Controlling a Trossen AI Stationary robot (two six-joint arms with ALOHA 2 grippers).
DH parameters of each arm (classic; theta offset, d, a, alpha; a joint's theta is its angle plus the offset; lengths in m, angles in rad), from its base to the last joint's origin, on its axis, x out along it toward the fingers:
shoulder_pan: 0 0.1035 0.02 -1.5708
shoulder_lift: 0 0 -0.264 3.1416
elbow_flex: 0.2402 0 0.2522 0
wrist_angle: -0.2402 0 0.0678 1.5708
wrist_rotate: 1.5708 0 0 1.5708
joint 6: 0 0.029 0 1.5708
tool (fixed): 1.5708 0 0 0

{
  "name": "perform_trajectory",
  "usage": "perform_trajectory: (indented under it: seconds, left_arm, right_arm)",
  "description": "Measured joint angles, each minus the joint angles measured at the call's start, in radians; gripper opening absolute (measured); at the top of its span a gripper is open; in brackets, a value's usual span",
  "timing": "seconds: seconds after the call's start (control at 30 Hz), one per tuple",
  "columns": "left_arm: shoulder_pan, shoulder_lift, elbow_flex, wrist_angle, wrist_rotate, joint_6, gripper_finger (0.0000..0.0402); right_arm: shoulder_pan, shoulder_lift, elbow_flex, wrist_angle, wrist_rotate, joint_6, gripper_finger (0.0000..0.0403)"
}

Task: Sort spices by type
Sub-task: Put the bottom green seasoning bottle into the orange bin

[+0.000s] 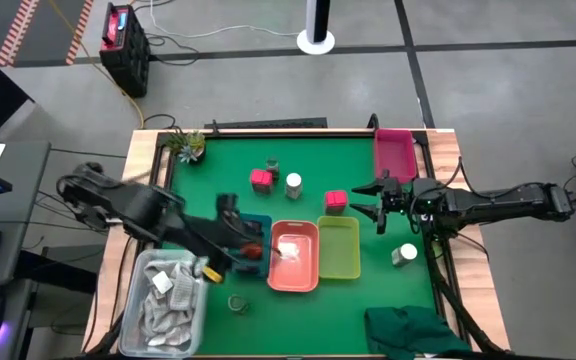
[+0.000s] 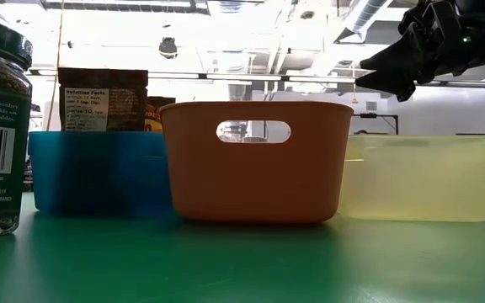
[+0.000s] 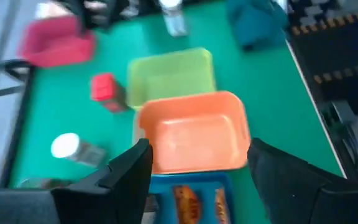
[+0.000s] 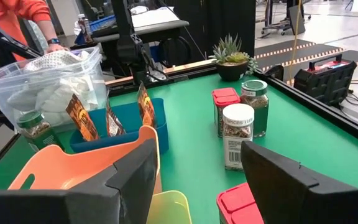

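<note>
Bright ceiling strip lights (image 2: 251, 13) behind the orange tray (image 2: 255, 160) flood the room evenly; the tray's handle slot glows with backlight. Around the tray the green table (image 1: 308, 160) shows only soft, faint shadows. In the left wrist view everything around the tray is smeared with blur. The yellow tray (image 2: 419, 178) beside it glows translucent.

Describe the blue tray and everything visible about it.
The blue tray is a small, plastic-looking rectangular bin standing upright on the green table, its side against the orange tray. It holds dark brown-orange packets: the right wrist view shows three standing on end, leaning and rising above its rim. From above it is partly hidden beneath the left arm, whose open left pincer hovers over it.
</note>
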State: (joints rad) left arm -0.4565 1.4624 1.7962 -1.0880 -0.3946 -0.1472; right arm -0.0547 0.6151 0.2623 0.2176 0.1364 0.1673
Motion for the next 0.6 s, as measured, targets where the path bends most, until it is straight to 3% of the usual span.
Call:
perform_trajectory:
  seconds: [0.3, 0.6]
  left_arm:
    - [0.006, -0.093, -0.026, 0.024, -0.066, 0.008, 0.0249]
    - [0.006, -0.274, -0.484, 0.451, 0.018, 0.066, 0.0249]
  right_arm:
    - [0.000, 0.000, 0.000, 0.000, 0.000, 0.001, 0.0260]
    - [0.000, 0.000, 0.000, 0.000, 0.000, 0.016, 0.0260]
